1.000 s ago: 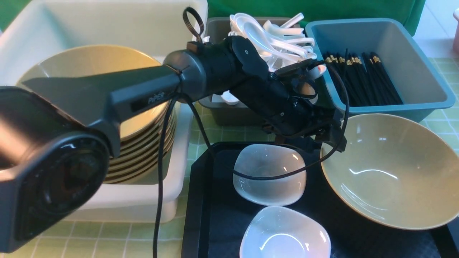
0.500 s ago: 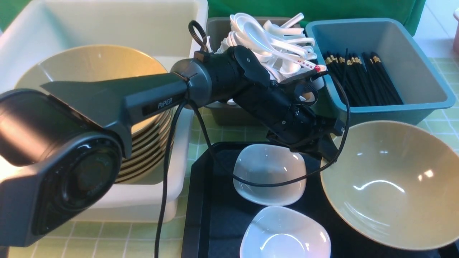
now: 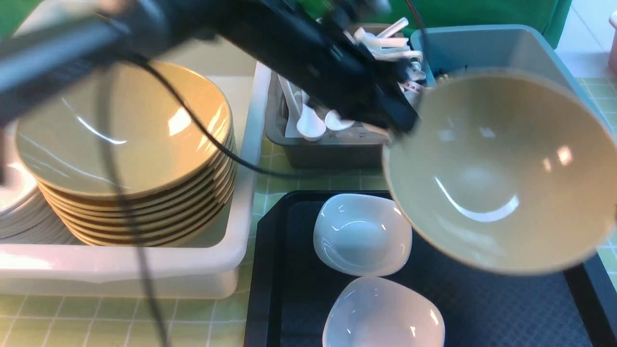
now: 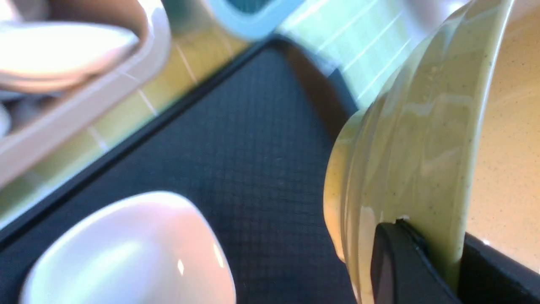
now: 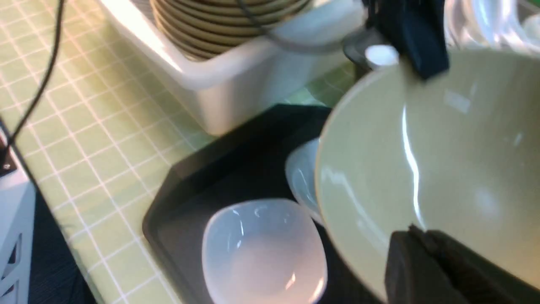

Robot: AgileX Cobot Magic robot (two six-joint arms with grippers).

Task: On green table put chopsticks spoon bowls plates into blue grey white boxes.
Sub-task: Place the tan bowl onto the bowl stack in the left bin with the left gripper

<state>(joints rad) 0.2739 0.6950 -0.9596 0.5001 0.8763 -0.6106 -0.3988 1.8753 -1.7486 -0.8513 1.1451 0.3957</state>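
Observation:
My left gripper is shut on the rim of a tan bowl and holds it tilted in the air above the black tray. In the left wrist view the bowl's rim is pinched in the left gripper. My right gripper is shut with nothing between its fingers, close over the near side of the bowl. Two white plates lie on the tray. Spoons fill the grey box. The lifted bowl hides the chopsticks and much of the blue box.
A stack of tan bowls stands in the big white box, with white plates stacked beside it. The left arm and its cable cross above that box, blurred. The green table shows in front of the box.
The left gripper has closed on the bowl's rim and lifted it off the tray, up and back toward the blue box. The left arm has swung upward.

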